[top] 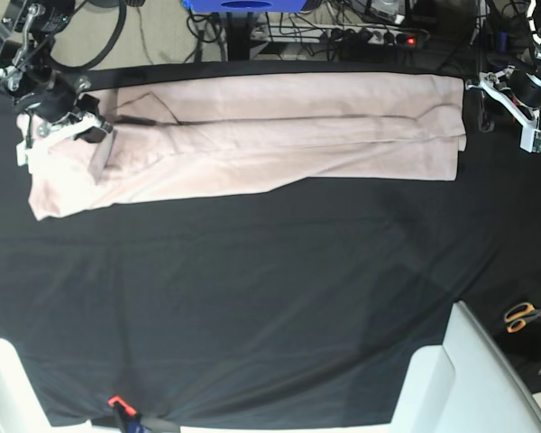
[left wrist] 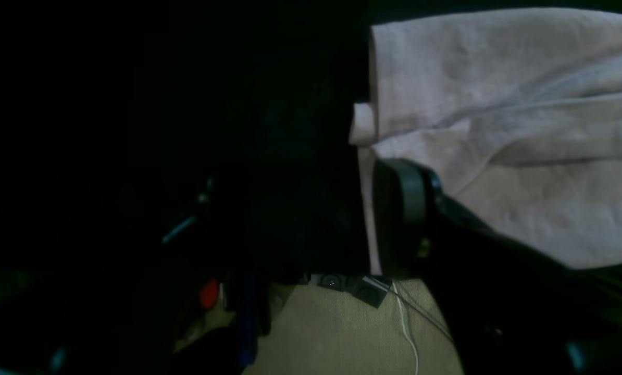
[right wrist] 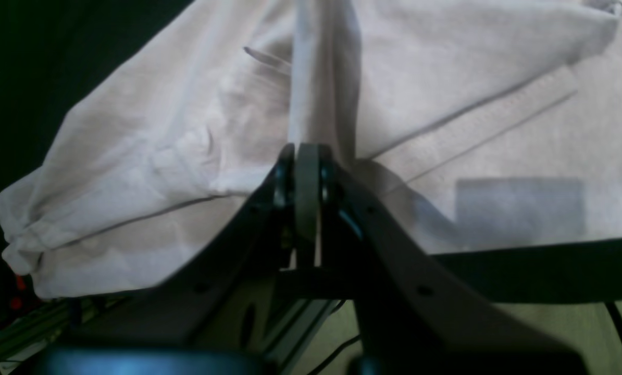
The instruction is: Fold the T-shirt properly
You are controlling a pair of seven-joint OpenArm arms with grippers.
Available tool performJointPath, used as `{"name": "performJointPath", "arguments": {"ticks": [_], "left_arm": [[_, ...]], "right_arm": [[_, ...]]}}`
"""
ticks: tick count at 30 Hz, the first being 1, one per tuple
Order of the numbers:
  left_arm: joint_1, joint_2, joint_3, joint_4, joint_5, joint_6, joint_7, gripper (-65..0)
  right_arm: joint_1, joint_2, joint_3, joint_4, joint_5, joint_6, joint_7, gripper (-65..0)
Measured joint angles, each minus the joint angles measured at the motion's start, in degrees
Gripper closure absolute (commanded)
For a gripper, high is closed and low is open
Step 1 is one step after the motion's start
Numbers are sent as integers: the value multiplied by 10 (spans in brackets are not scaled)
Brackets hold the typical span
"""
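The pale pink T-shirt (top: pixel 252 140) lies folded lengthwise in a long band across the far half of the black tablecloth (top: pixel 252 298). My right gripper (right wrist: pixel 307 156) is shut on a pinched-up fold of the shirt (right wrist: pixel 446 104), which rises between its fingers. In the base view it (top: pixel 88 131) is at the shirt's left end. My left gripper (top: pixel 503 101) is just off the shirt's right end, apart from it, and looks open and empty. In the left wrist view one dark finger (left wrist: pixel 400 208) shows beside the shirt's edge (left wrist: pixel 498 104); the other is lost in shadow.
Orange-handled scissors (top: pixel 523 315) lie at the right edge of the tablecloth. A white slanted panel (top: pixel 460 379) stands at the front right corner. Cables and a power strip (top: pixel 370 34) run behind the table's far edge. A small red clip (top: pixel 116 402) sits at the front edge.
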Motion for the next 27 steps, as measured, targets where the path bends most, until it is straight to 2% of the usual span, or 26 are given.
{"name": "performJointPath", "arguments": {"ticks": [8,13,17,20,24,25,27], "left_arm": [[0,0,0,0,0,0,0,-369],[0,0,0,0,0,0,0,-369],[0,0,0,0,0,0,0,-367],[0,0,0,0,0,0,0,-367],[0,0,-1,0,-7,0,0,-375],[0,0,-1,0,-30,0,2,-377],[-1,-1,-25,-17,-116,-8,2,-411]], "right_arm": [[35,-2,-4,-74,0,0,-1,-12],[53,-1,-43,-117,2,-2,3,-14],[58,-1,-45,-138,4,-2,5,-14],[41,0,-42,-89,-7,-7,-6,-14],[-16,0,-44,65,-3,-2,-2,-14],[-28,0,-45,99,5,-1,-3,-14],[-43,0,-45,142,6,0,-2,-15]]}}
